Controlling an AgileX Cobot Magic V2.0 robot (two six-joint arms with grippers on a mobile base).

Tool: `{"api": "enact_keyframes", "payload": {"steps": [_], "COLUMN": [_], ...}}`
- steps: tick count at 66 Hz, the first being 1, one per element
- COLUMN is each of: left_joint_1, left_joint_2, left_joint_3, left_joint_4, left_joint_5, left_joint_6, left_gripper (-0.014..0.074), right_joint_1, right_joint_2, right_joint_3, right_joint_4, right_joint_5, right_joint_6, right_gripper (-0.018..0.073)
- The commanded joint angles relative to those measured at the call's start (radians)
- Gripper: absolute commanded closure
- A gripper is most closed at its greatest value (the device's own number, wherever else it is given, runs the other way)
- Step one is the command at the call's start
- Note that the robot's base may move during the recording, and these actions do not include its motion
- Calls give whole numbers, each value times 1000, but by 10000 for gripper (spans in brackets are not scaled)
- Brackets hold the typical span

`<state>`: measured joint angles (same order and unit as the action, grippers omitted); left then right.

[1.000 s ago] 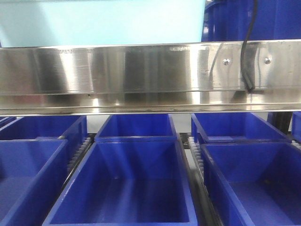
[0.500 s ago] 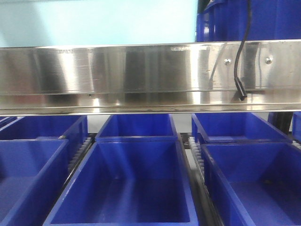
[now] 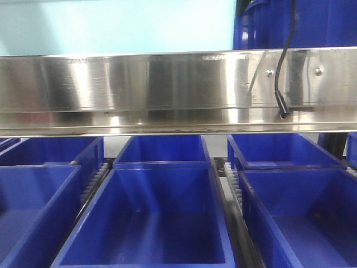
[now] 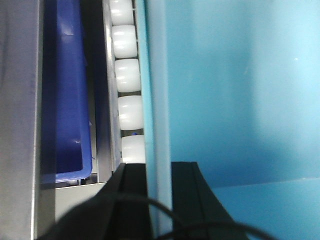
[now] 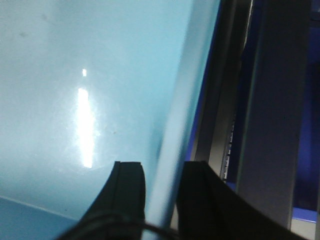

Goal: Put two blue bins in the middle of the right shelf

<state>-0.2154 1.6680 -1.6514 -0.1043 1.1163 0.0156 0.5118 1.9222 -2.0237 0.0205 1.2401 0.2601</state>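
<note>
Front view: the pale bin (image 3: 122,25) shows above the steel rail (image 3: 167,84), mostly cut off. Dark bins (image 3: 150,223) fill the level below.

Left wrist: the left gripper (image 4: 157,167) is nearly closed, pinching the pale bin's left wall, with rollers (image 4: 127,75) just left of it.

Right wrist: the right gripper (image 5: 162,167) pinches the right wall likewise.

The bin spans between both arms. The right shelf is out of sight.

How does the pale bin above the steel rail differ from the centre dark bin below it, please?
The pale bin is cyan, the dark bin deep blue. The pale sits above the steel rail, the dark below. Left claw and right claw grip only the pale one.
</note>
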Motion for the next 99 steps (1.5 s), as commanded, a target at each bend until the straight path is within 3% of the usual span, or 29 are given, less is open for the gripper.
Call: {"api": "enact_keyframes", "payload": {"steps": [1, 16, 34, 52, 72, 99], "left_joint_1": [-12, -12, -12, -12, -12, -12], "left_joint_2": [-12, -34, -76, -92, -92, -92], "left_joint_3": [-39, -156, -280, -328, -328, -328], "left_joint_4": [-132, -168, -217, -259, -259, -252], "left_joint_5": [0, -31, -146, -185, -208, -324], "left_joint_6": [2, 3, 8, 9, 9, 9], "left_gripper": [707, 707, 707, 707, 707, 707], "right_joint_1": [0, 0, 0, 0, 0, 0], "right_joint_2": [-24, -89, -190, -250, -251, -251], "right_joint_3": [0, -1, -1, -1, 1, 1], "right_joint_4": [-1, -79, -235, -259, -259, -259], "right_joint_5": [-31, -160, -359, -532, -542, -546], "right_joint_6": [20, 20, 20, 20, 20, 20], "right_gripper": [712, 712, 712, 712, 712, 712]}}
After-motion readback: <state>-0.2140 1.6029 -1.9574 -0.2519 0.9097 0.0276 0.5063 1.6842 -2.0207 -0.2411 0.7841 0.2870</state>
